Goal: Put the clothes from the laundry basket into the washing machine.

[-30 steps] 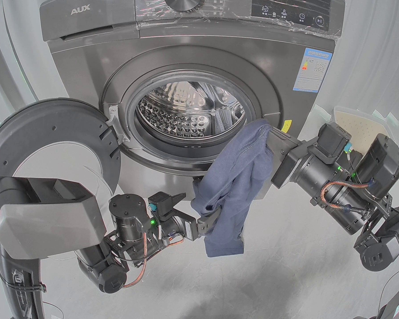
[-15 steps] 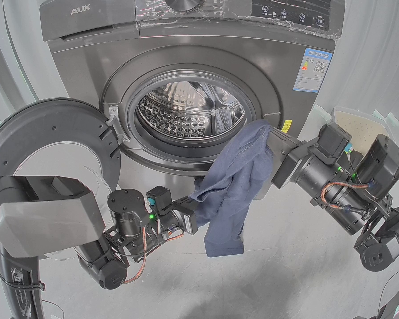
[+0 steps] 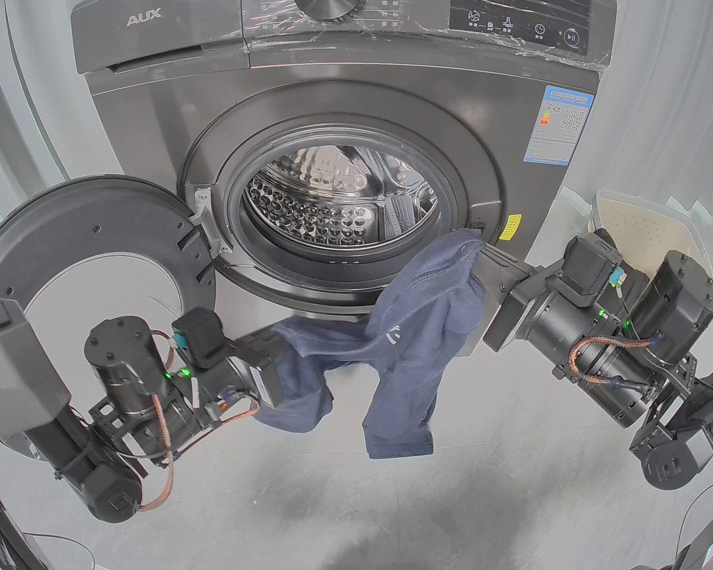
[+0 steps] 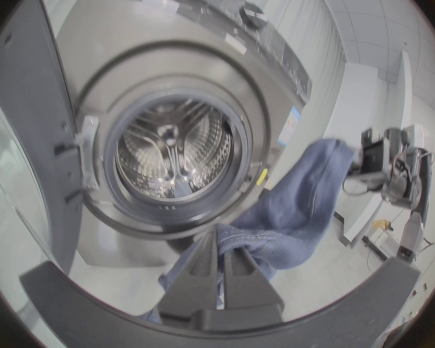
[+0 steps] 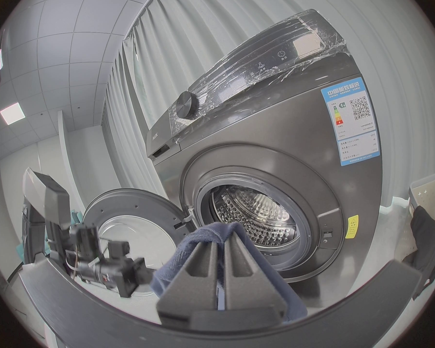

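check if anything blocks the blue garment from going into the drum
Nothing visible does. The door is swung aside to the robot's left and the drum mouth is open. The blue garment hangs in front of its lower rim, held by the left gripper and right gripper.

Ahead of the left gripper and right gripper jaws the drum opening lies free. The blue garment pinched in both sags between them; the open door flanks the left jaws.
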You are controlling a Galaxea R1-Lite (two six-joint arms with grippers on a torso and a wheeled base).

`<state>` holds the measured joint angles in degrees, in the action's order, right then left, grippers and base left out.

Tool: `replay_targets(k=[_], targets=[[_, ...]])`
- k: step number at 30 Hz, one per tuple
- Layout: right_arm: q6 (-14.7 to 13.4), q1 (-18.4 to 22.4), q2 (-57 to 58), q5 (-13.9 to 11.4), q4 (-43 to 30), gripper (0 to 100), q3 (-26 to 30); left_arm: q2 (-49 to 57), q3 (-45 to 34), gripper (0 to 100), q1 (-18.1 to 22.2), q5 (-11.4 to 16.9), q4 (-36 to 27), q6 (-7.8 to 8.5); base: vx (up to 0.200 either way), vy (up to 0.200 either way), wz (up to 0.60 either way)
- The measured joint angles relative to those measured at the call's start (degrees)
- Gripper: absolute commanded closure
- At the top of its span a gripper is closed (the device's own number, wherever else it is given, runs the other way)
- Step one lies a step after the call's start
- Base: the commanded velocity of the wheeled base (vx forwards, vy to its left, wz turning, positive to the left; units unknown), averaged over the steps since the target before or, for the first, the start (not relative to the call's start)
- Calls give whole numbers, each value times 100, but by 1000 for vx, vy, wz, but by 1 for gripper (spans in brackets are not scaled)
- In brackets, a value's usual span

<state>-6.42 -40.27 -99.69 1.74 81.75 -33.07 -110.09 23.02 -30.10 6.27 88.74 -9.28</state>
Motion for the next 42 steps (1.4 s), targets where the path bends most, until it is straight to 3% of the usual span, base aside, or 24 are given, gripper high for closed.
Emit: replay_targets(k=[8,12,42], targets=[[0,27,-46,-2,-2,100,100,852,197,100,762,240,-6,-40,0,0,0],[0,55,-63,2,-11,100,129,1123,324,100,920,260,-6,-60,0,0,0],[7,179,-59,15,-21,100,88,1574,410,100,913,262,-6,-60,0,0,0]])
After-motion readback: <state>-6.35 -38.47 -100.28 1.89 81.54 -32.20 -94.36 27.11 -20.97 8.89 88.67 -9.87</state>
